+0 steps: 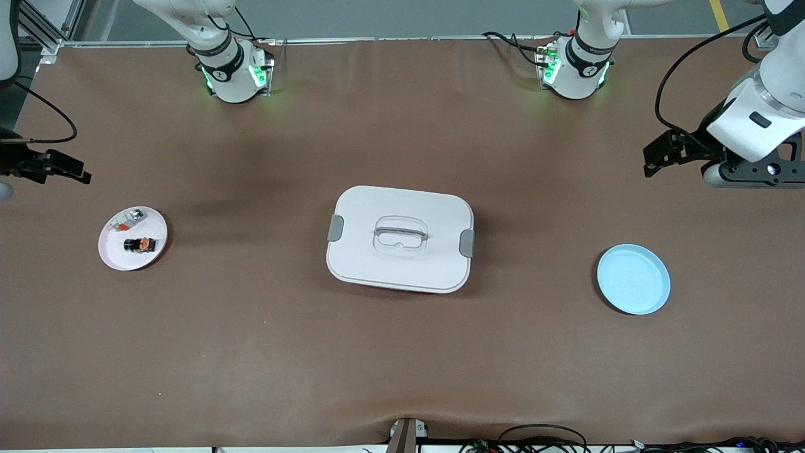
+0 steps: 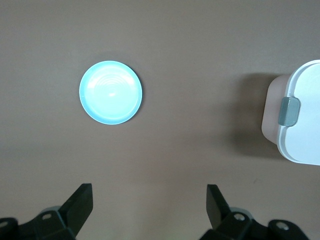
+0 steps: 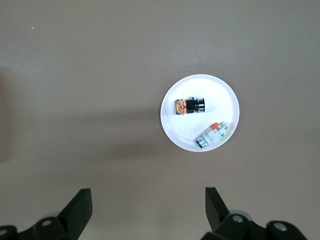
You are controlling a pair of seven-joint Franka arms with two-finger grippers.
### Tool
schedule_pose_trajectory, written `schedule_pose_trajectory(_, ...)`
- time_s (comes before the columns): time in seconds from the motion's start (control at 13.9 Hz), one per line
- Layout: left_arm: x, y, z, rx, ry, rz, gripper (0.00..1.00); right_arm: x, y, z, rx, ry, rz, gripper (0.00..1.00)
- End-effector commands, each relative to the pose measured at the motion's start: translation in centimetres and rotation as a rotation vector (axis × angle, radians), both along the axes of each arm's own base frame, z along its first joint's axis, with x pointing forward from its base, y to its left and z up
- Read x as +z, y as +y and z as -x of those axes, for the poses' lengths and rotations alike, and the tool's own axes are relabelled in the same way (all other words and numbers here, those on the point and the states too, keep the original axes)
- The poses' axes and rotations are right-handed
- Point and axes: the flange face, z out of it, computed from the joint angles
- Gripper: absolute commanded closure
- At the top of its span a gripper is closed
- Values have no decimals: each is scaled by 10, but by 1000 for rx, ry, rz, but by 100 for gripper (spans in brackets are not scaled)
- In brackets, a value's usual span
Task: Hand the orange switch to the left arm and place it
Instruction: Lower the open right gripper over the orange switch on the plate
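Even, fairly bright overhead light falls on the brown table [image 1: 402, 352], and the box [image 1: 400, 239] casts a soft shadow just beside itself. The blue plate [image 2: 110, 92] carries washed-out glare at its centre in the left wrist view. Green lamps glow at both arm bases above the box in the front view.

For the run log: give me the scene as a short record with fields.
orange switch: lying on the pink plate, beside a small silver-and-red piece
box: mid-table, lid on
blue plate: toward the left arm's end
right gripper: open, above the table by the pink plate
left gripper: open, above the table by the blue plate
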Motion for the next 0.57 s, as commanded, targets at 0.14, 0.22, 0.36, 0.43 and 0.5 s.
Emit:
schedule_pose_trajectory(0.14, 9, 1, 2, -2, 1, 3, 0, -48, -13, 16, -8, -10, 27, 0)
schedule_pose_trajectory(0.22, 9, 1, 2, -2, 1, 3, 0, -61, -18, 18, -13, -12, 37, 0)
schedule_pose_trajectory(0.36, 8, 2, 1, -1, 3, 4, 0, -91, -22, 18, -14, -24, 49, 0)
schedule_pose_trajectory(0.43, 8, 2, 1, -1, 3, 4, 0, -108, -24, 14, -18, -12, 48, 0)
schedule_pose_trajectory(0.5, 8, 1, 2, -2, 2, 2, 0, -120, -30, 10, -27, -11, 50, 0)
